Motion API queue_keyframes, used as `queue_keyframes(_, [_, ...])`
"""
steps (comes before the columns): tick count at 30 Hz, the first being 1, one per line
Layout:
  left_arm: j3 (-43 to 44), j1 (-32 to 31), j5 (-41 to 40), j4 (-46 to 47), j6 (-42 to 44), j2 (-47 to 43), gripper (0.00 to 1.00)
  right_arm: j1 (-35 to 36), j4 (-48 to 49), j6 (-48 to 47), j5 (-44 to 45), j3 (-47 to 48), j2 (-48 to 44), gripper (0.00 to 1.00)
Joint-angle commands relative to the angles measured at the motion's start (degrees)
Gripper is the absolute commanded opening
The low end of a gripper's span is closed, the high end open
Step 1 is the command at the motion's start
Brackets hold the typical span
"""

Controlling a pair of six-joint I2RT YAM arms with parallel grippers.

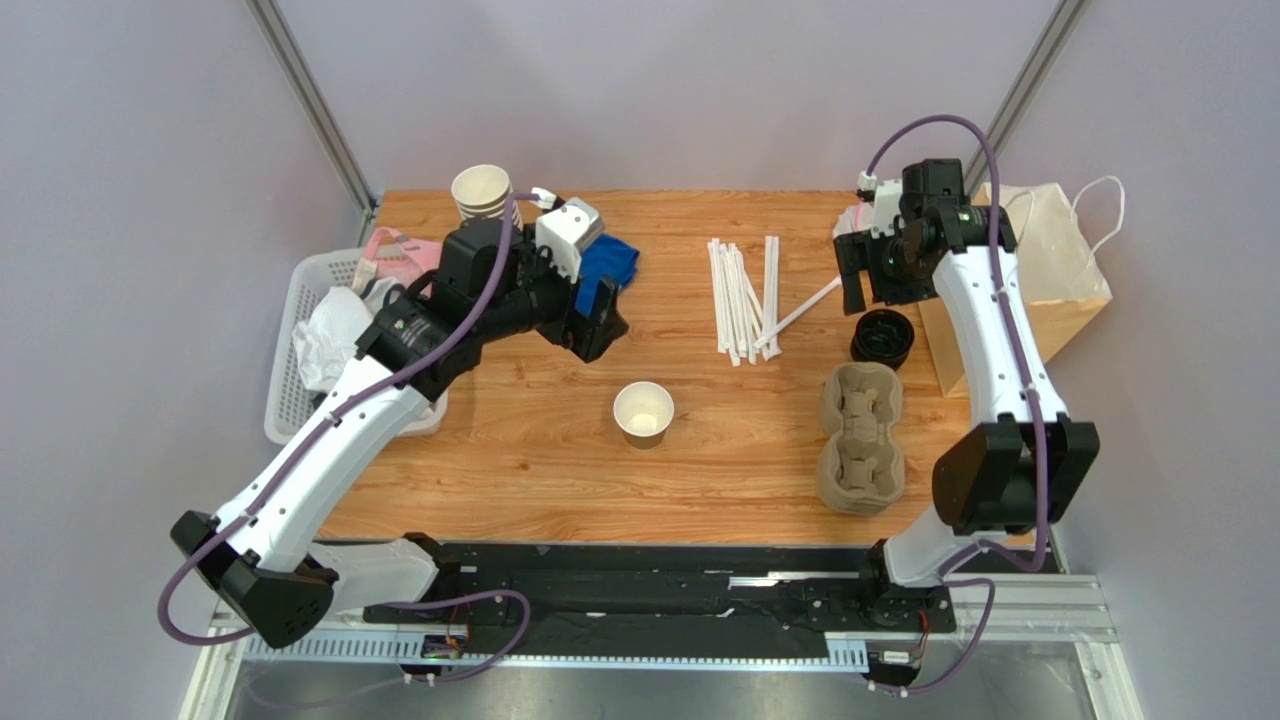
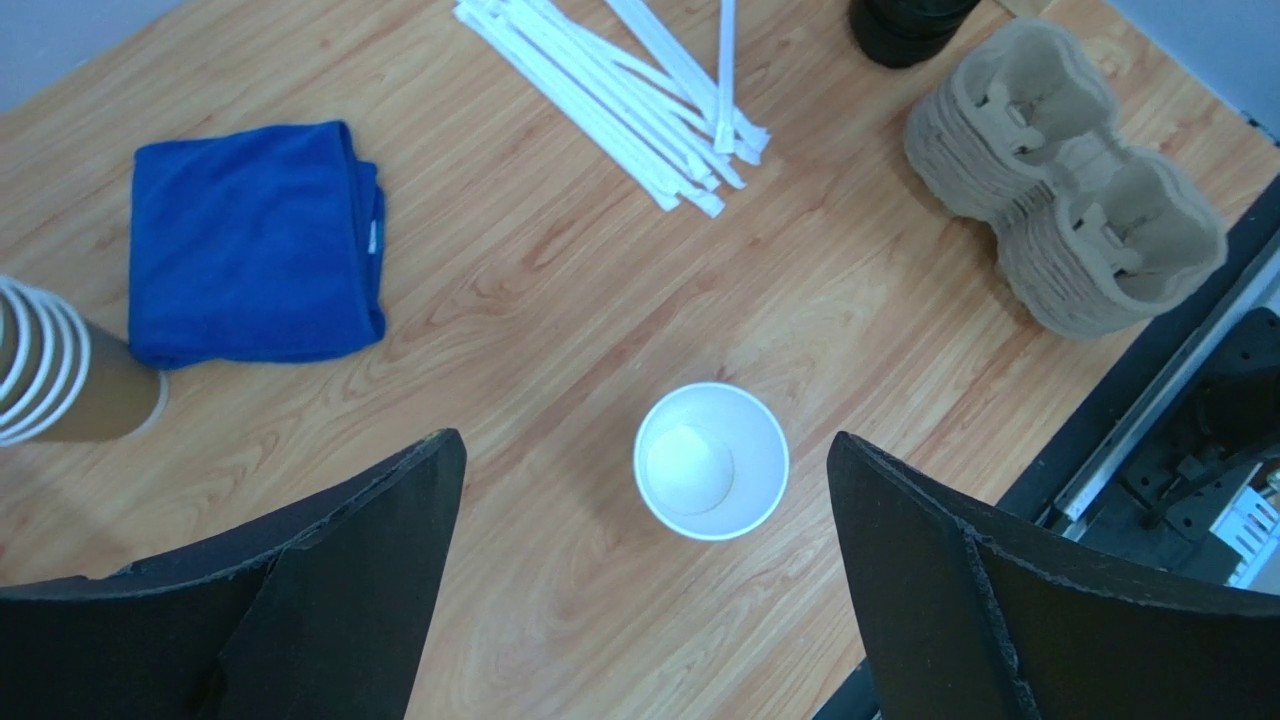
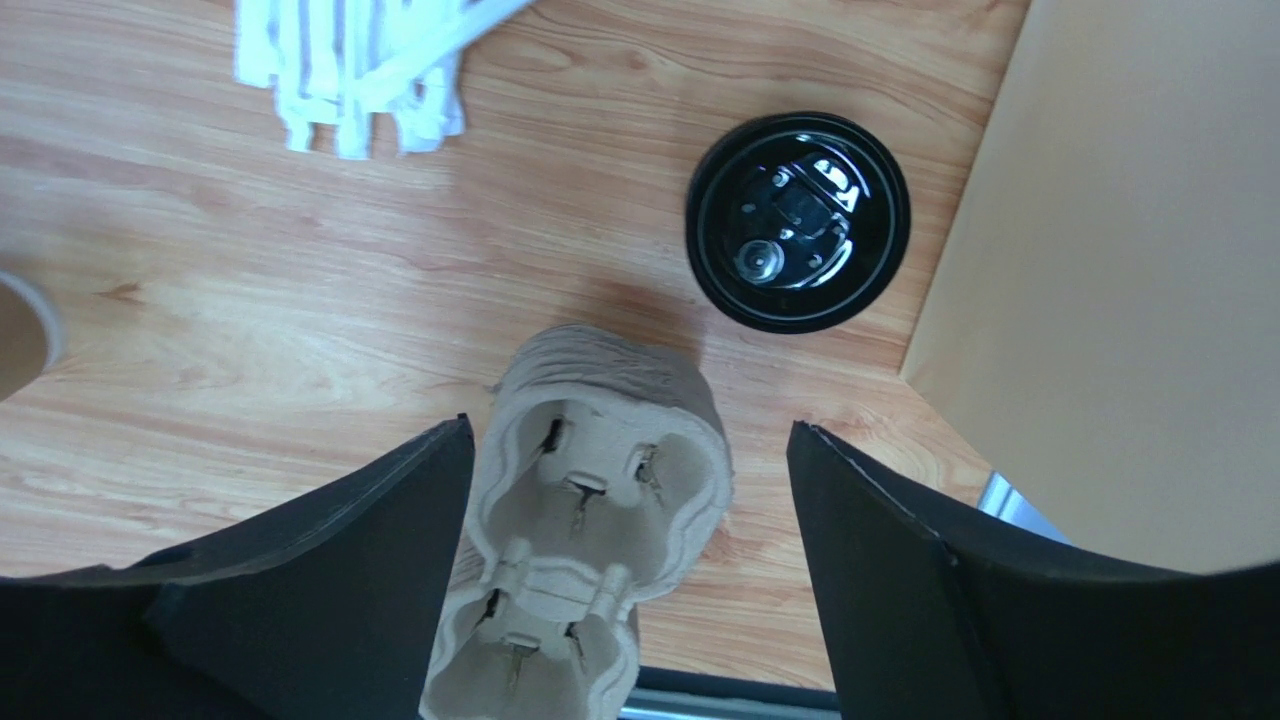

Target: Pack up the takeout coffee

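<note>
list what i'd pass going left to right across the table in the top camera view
white basket → stack of paper cups → lone lidless paper cup → white straws → cardboard cup carriers → paper bag

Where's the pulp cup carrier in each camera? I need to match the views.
Top external: carrier lies right of centre.
Left wrist: carrier at upper right.
Right wrist: carrier at bottom centre.
Shared landmark: black lids next to one end of it, in all three.
</note>
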Motion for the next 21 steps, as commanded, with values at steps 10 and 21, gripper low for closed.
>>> queue_keyframes(10, [-7.56,2.5,-2.98,0.78,-2.89,-5.42,0.99,-2.21,1.0,4.64,5.26,7.75,12.83,0.56])
queue_keyframes(21, [-9.41,2.59,-0.61,2.46,-2.09,-4.8,0.99,-2.12,1.96,6.31,2.45,9.42,20.48,0.45])
